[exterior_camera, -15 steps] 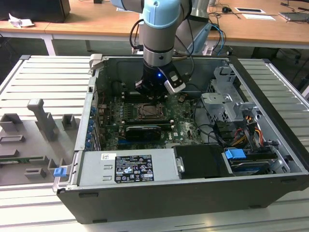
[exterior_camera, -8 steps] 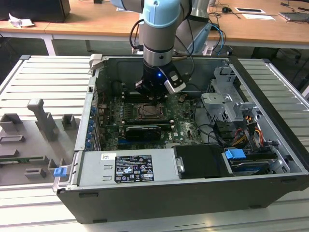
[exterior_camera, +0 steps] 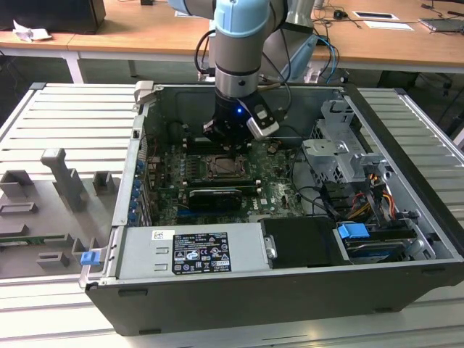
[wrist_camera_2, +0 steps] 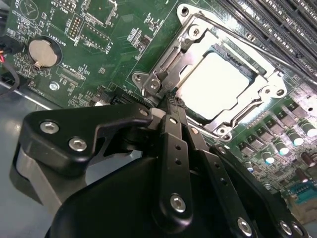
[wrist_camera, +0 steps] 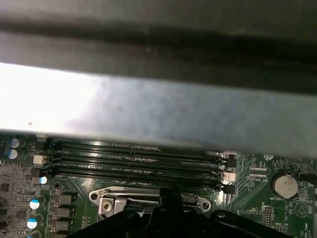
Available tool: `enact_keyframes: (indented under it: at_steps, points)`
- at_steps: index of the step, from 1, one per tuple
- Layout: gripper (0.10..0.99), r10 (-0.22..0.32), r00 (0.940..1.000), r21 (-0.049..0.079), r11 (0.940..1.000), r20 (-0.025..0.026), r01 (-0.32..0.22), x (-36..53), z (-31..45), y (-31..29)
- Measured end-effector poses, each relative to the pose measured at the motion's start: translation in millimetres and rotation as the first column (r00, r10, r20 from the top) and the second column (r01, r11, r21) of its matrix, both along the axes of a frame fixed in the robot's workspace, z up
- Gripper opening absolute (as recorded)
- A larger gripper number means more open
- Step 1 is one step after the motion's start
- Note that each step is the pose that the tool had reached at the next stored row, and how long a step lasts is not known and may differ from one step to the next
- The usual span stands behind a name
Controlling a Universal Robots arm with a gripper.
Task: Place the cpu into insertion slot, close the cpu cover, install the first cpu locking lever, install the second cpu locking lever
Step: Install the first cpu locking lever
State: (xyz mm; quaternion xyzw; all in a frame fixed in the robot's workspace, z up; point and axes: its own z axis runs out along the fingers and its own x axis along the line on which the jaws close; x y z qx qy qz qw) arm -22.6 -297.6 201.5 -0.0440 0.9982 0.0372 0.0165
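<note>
- The arm reaches down into the open computer case, and the gripper sits low over the motherboard, right at the insertion slot.
- In the second wrist view the cpu is already lying flat in the insertion slot, pale metal top facing up.
- The cpu cover is down over it, framing the chip through its big central opening.
- The gripper has its jaws pinched together, tips right at the corner of the cpu cover by the hinge screws. Can't tell whether they've actually got hold of anything there.
- A thin locking lever runs along the far side of the cpu cover, next to the memory slots.
- The coin battery sits well off from the insertion slot on the green board.
</note>
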Motion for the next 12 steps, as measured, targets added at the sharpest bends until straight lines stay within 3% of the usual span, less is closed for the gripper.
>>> enact_keyframes:
  at_steps: [5, 9, 12]
  points:
    - [0.106, 0.000, 1.0000, 0.002, 1.0000, 0.0017, 0.000, 0.3, 2.8, 1.1]
    - [0.106, 0.000, 1.0000, 0.001, 1.0000, 0.0007, 0.000, -0.4, 13.3, 0.9]
    - [0.106, 0.000, 1.0000, 0.004, 1.0000, 0.0011, 0.000, -6.1, 22.5, 0.8]
